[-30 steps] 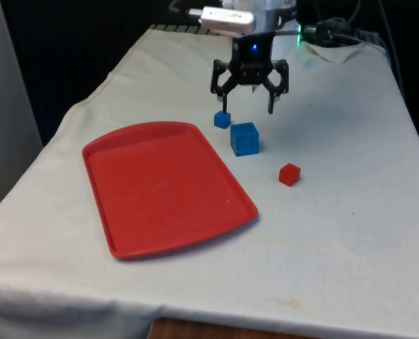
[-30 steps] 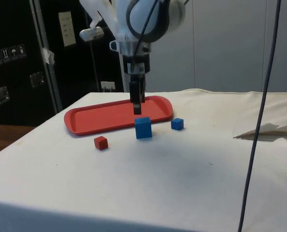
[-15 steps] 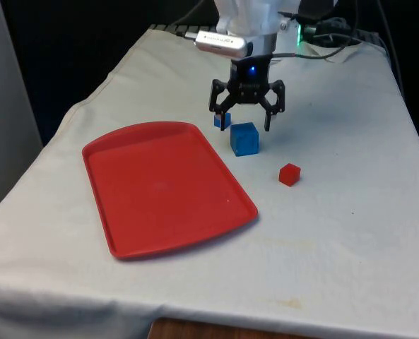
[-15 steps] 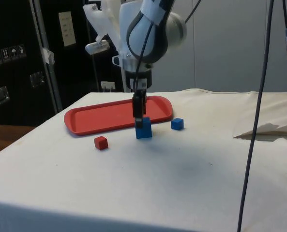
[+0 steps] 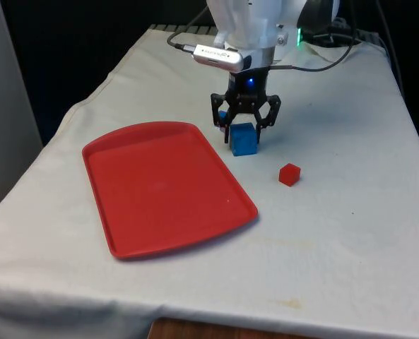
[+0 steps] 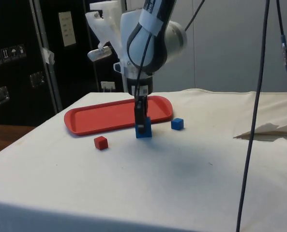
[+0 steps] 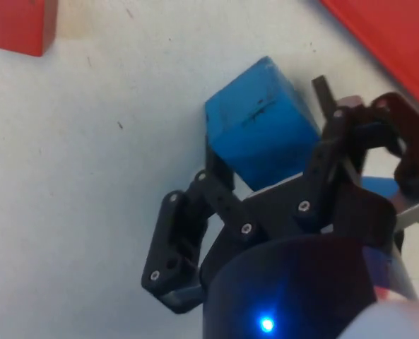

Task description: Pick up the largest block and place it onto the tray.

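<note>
The task is at the grasping stage: the large blue block (image 5: 244,138) sits on the white cloth of the tabletop (image 5: 350,233), just beside the far corner of the red tray (image 5: 163,185) but not on it, so the lift, the carry and the set-down are all left to do. The gripper (image 5: 244,130) is down around the block with one black finger on each side; in the wrist view the fingers (image 7: 220,185) look set against, or very nearly against, two opposite faces, partly open at about the block's width (whether they already press firmly I cannot tell). Nothing is lifted. The block is a plain cube with crisp edges and a slightly scuffed matte face. The tray is a shallow, smooth, plastic-looking rectangle with rounded corners and a low raised rim. A small blue cube (image 6: 177,123) lies just beyond the gripper, and a small red cube (image 5: 289,174) rests nearer the camera on the front view's right, apart from the others. The cloth is faintly creased.
</note>
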Action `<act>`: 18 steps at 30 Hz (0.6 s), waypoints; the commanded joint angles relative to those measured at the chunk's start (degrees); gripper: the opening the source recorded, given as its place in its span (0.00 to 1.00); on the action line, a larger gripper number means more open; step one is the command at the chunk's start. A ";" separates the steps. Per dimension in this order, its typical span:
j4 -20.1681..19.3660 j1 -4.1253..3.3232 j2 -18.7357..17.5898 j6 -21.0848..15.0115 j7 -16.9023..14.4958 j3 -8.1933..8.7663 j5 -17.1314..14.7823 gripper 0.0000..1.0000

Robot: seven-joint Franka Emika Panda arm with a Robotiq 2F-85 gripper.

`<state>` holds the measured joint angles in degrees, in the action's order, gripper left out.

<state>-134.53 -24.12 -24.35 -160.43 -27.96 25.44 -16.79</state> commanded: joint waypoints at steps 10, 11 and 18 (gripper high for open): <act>-0.06 0.86 0.17 -0.57 -0.92 -1.09 -1.03 0.00; -0.06 0.86 0.11 -0.57 -0.86 -1.09 -1.03 0.00; 0.34 0.00 0.97 0.29 0.06 0.23 0.00 0.00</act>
<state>-134.19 -24.12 -23.38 -160.14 -27.90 25.67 -16.79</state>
